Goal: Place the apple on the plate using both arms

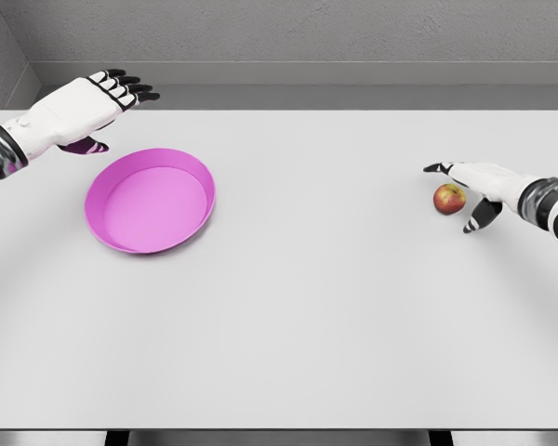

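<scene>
White tabletop (316, 316) fills most of the head view, grey wall behind, dark floor strip along the bottom edge. Near half of the table is bare.

Mid-depth, right side: apple (449, 198), small, red with a yellow-green patch, sits on the table well apart from the plate. Right hand (479, 190) comes in from the right edge, fingers spread around the apple — one dark fingertip reaches over its far side, another points down on the near side. Hand looks just beside or barely touching the fruit; contact can't be confirmed. Not closed on it, holding nothing.

Mid-depth, left side: plate (201, 177), magenta, shallow with a raised rim, empty, slightly tilted look from the camera angle.

Farther back, left: left hand (84, 107) hovers just past the plate's far-left rim, fingers extended and relaxed, thumb hanging below the palm, holding nothing.

Handling judgement: apple likely light, rigid, smooth-skinned and round, so it can roll or squirt out if pinched off-centre. Not fragile for this grip, bruising unlikely to matter. Best hold is around the widest middle, thumb opposite the fingers, wrapping rather than a fingertip pinch. Plate is probably light and may slide if bumped; the rim should stop the apple rolling off once it is set inside.

Stage: grasp not yet made, apple not lifted.
</scene>
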Motion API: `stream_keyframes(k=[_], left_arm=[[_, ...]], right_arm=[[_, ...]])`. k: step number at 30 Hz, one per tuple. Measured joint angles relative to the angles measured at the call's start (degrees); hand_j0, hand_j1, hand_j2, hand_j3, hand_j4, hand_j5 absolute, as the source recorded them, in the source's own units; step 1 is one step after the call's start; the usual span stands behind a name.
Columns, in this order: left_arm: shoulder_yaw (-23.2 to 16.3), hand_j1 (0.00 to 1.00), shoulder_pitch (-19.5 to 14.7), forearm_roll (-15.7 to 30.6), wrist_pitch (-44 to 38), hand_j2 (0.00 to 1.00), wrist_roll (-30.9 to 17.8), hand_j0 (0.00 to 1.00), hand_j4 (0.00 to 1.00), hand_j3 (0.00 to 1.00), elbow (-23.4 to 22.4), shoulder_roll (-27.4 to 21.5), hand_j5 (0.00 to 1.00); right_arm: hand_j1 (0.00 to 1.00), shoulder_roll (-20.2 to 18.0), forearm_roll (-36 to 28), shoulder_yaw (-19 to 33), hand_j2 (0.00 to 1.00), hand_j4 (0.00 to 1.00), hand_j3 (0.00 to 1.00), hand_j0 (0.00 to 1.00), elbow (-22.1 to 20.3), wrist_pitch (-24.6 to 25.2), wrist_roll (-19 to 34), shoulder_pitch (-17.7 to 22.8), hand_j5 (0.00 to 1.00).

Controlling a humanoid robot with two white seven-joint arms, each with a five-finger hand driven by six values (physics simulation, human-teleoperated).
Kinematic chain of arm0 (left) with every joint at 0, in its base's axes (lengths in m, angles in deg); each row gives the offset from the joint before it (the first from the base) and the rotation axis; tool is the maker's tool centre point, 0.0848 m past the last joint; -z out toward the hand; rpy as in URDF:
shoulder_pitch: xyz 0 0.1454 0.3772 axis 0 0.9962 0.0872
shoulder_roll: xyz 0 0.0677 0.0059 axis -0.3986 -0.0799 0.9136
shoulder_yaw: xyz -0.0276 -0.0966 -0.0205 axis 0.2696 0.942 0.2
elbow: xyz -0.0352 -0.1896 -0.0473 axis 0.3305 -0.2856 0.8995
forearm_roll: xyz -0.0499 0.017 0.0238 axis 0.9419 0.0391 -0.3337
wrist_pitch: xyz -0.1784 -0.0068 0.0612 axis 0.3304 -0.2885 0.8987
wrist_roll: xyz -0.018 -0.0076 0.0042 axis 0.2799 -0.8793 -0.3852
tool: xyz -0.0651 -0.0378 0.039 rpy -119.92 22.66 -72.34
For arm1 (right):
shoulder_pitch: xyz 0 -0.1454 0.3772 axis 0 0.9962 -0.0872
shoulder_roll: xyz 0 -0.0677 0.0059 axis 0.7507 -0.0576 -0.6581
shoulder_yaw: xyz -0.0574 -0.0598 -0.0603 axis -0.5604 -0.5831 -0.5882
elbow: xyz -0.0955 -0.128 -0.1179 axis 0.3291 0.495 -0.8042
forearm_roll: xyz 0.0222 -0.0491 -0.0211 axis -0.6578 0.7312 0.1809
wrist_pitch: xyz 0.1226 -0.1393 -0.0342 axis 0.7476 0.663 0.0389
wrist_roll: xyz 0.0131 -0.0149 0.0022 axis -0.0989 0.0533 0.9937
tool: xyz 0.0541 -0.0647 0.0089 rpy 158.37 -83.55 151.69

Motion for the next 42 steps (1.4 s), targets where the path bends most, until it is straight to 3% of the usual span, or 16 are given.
stream_keyframes(k=[2,3,4,6,9,27,42], left_arm=[[0.00,1.00,0.00,0.00,0.00,1.00,0.00,1.00,1.00,1.00,0.00,-0.02,1.00],[0.01,1.00,0.00,0.00,0.00,1.00,0.00,1.00,1.00,1.00,0.00,-0.02,1.00],[0.01,1.00,0.00,0.00,0.00,1.00,0.00,1.00,1.00,1.00,0.00,-0.02,1.00],[0.04,1.00,0.00,-0.01,0.00,1.00,0.00,1.00,1.00,1.00,0.00,-0.03,1.00],[0.06,1.00,0.00,0.00,0.00,1.00,0.00,1.00,1.00,1.00,0.00,-0.05,1.00],[0.07,1.00,0.00,0.11,0.00,1.00,0.00,1.00,1.00,1.00,0.07,-0.72,1.00],[0.08,1.00,-0.09,0.27,0.00,1.00,0.00,1.00,1.00,1.00,0.13,-1.03,1.00]], right_arm=[[0.95,0.00,-0.01,-0.25,0.95,0.95,0.95,0.95,0.09,0.01,0.00,-0.09,0.95],[0.84,-0.01,-0.02,-0.32,0.84,0.84,0.84,0.84,0.11,0.01,0.02,0.00,0.84],[0.65,-0.03,-0.02,-0.39,0.65,0.65,0.65,0.65,0.12,0.00,0.08,0.00,0.65],[0.53,-0.05,-0.02,-0.48,0.53,0.53,0.53,0.53,0.12,-0.07,0.88,0.00,0.53],[0.46,-0.12,0.10,-0.50,0.46,0.46,0.46,0.46,0.07,-0.24,1.47,0.00,0.46],[0.41,-0.49,0.14,-0.36,0.41,0.41,0.41,0.41,-0.89,-0.48,1.99,-0.53,0.41],[0.40,-0.69,0.02,0.27,0.40,0.40,0.40,0.40,-6.94,-0.26,2.98,-3.16,0.40]])
